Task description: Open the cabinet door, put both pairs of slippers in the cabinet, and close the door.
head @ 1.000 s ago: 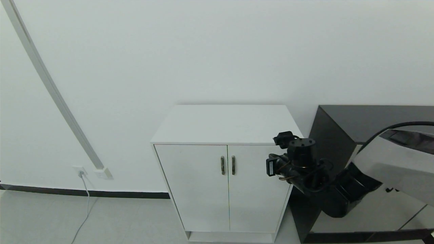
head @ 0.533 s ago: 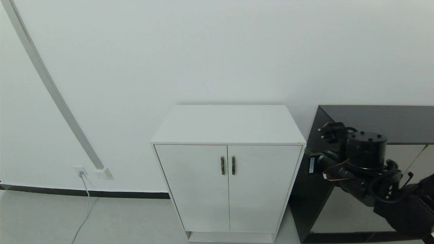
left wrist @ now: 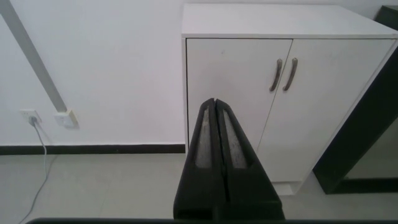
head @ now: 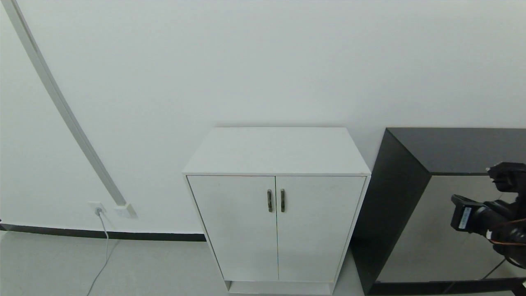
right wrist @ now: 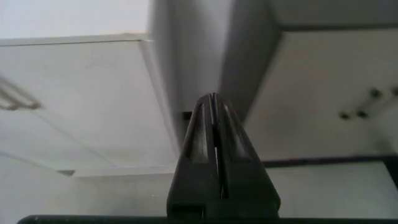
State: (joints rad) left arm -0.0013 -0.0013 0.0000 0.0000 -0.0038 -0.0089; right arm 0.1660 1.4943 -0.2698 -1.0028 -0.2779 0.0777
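The white cabinet (head: 276,205) stands on the floor against the far wall, both doors shut and flush. Its two slim vertical handles (head: 270,200) sit side by side at the centre seam, and the cabinet top is bare. A little apart from its right side is a black cabinet (head: 394,197) with a glossy front. The right arm (head: 493,218) hangs in front of that front panel at the far right, well apart from the white doors.

Left of the white cabinet, a grey cable duct (head: 61,107) runs diagonally down the wall to a small box near a wall socket (head: 97,207). A grey cord (head: 102,255) trails from the socket over the black skirting onto the floor.

The left gripper (left wrist: 215,104) is low and in front of the left door, near the viewer. Its two fingers are pressed flat together with nothing between them. The right gripper (right wrist: 213,99) is likewise closed on itself and empty. It points at the gap between the white cabinet and the black one.
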